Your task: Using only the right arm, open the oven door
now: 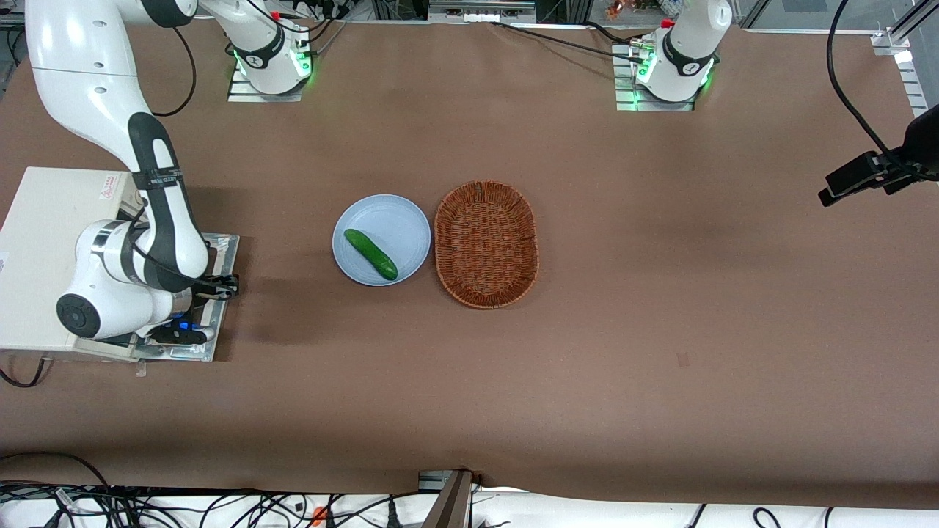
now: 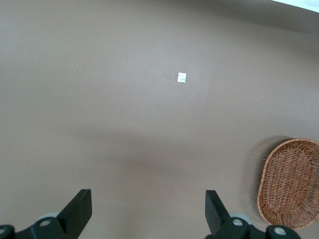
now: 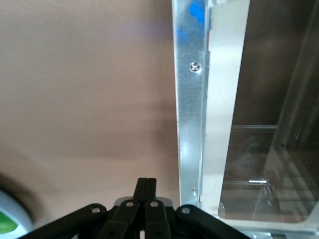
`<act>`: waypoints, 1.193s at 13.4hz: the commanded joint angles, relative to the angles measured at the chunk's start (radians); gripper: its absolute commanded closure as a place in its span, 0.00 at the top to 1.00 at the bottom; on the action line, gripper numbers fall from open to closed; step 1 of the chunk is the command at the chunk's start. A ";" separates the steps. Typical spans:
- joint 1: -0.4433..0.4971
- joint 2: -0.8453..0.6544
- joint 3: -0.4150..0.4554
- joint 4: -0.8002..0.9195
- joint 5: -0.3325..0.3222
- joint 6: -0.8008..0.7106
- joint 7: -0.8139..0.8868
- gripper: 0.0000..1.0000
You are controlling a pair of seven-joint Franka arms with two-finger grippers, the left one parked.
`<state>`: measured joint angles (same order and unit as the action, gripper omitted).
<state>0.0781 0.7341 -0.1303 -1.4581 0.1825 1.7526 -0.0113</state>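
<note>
Right wrist view: small black gripper [image 3: 146,191], fingers pressed together and holding nothing, just beside the silver-metal-framed, dark-glass oven door [image 3: 219,124], which lies folded down before its cream-white boxy toaster oven [image 1: 44,242]; probably stiff, hinged, fragile glass, best handled by its frame edge.
</note>
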 commanded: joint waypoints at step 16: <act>0.026 -0.501 -0.021 0.022 -0.133 -0.418 -0.174 1.00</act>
<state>0.1045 0.2839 -0.1426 -1.4152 0.0620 1.3667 -0.1674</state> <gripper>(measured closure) 0.463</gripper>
